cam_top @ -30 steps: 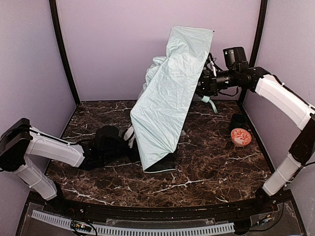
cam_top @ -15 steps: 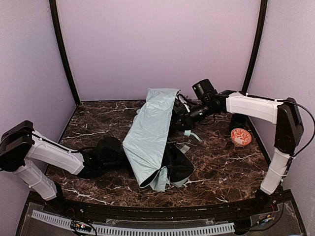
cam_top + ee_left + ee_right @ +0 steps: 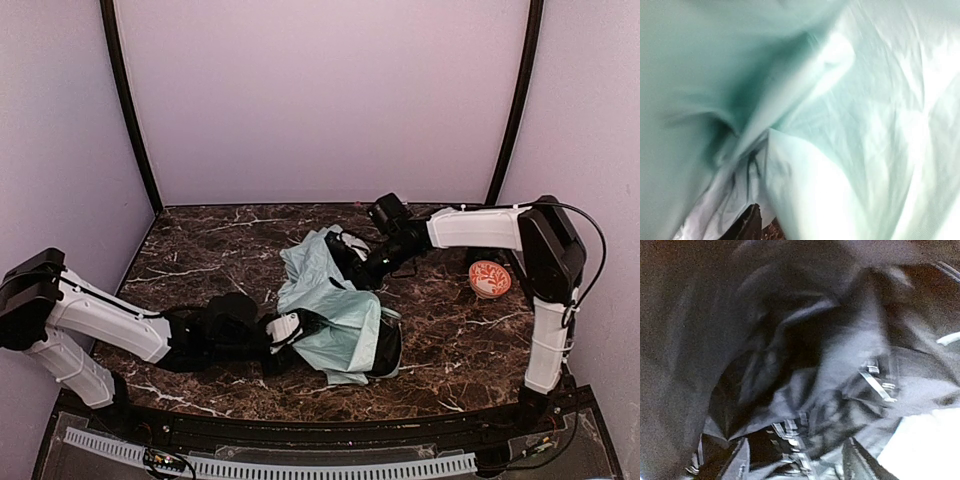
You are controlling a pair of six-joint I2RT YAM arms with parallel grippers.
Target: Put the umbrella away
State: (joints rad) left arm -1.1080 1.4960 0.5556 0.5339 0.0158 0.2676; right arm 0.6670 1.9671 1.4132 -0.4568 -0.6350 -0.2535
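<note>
The umbrella (image 3: 340, 318) lies crumpled in the middle of the table (image 3: 200, 250). It looks light, limp and slippery (with thin ribs (image 3: 875, 382)), so we'd grip its stiff core. Cloth hides most of the left gripper, so we cannot tell whether it is clamped.

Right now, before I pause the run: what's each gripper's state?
Left gripper: against the fabric of the pale mint-green folding umbrella; open or closed cannot be told.
Right gripper: at the umbrella's dark underside; open.
</note>
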